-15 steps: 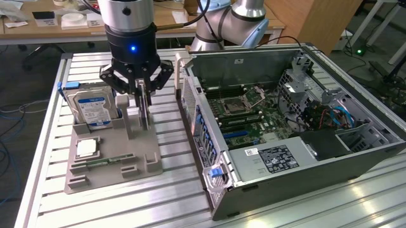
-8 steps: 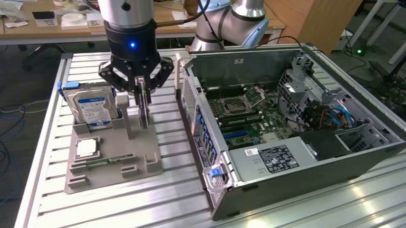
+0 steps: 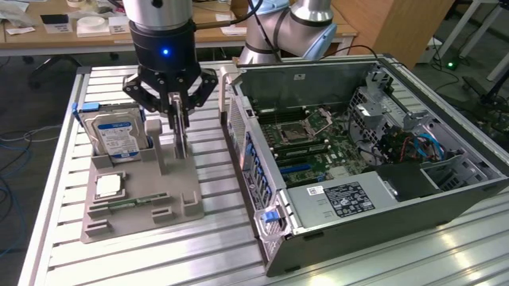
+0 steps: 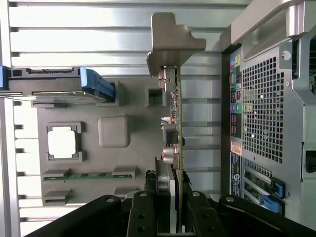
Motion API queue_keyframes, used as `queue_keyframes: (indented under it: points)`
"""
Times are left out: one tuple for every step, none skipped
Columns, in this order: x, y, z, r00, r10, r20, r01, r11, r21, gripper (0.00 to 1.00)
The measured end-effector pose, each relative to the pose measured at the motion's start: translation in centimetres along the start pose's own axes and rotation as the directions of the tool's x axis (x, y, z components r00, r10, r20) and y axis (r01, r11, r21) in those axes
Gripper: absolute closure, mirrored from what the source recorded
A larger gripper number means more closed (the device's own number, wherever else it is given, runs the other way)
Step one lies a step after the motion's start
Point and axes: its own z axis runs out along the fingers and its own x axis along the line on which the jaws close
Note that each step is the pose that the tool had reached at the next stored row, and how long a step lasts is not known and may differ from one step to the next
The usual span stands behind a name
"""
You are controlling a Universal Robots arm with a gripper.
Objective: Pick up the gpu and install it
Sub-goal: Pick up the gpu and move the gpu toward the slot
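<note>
Because the open computer case [image 3: 382,229] lies with its side panel off, its motherboard [image 3: 306,143] faces upward. Beside it, over the grey parts holder [image 3: 135,223], the gpu [image 3: 181,140] stands on edge, pinched from above by the gripper [image 3: 178,116]; whether it is lifted clear of the holder is hard to tell.

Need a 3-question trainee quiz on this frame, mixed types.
1. True or false: the black claw grips the thin green circuit card with silver bracket.
2. The silver hard drive with blue label is: A) lying flat B) upright in the grey fixture tray C) in the claw.
3. Fill in: the grey desktop computer case lies with its side ____.
Key: 1 true; 2 B; 3 open.
</note>
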Motion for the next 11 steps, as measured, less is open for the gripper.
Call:
queue_keyframes:
  points:
    - [0.0,0.00,-0.08,1.0000,0.000,0.0000,0.000,1.0000,0.0000,0.72]
    - [0.0,0.01,-0.17,1.0000,0.000,0.0000,0.000,1.0000,0.0000,0.72]
    - [0.0,0.01,-0.27,1.0000,0.000,0.0000,0.000,1.0000,0.0000,0.72]
    - [0.0,0.01,-0.40,1.0000,0.000,0.0000,0.000,1.0000,0.0001,0.72]
    - [0.0,0.01,-0.53,1.0000,0.000,0.0000,0.000,1.0000,0.0000,0.72]
    - [0.0,0.02,-0.66,1.0000,0.000,0.0000,0.000,1.0000,0.0001,0.72]
    - [0.0,0.03,-0.79,1.0000,0.000,0.0000,0.000,1.0000,0.0000,0.72]
    - [0.0,0.03,-0.93,1.0000,0.000,0.0000,0.000,1.0000,0.0000,0.72]
    - [0.0,0.03,-1.06,1.0000,0.000,0.0000,0.000,1.0000,0.0001,0.72]
    - [0.0,0.04,-1.19,1.0000,0.000,-0.0001,0.000,1.0000,0.0001,0.72]
    - [0.0,0.04,-1.31,1.0000,0.000,0.0001,0.000,1.0000,0.0000,0.72]
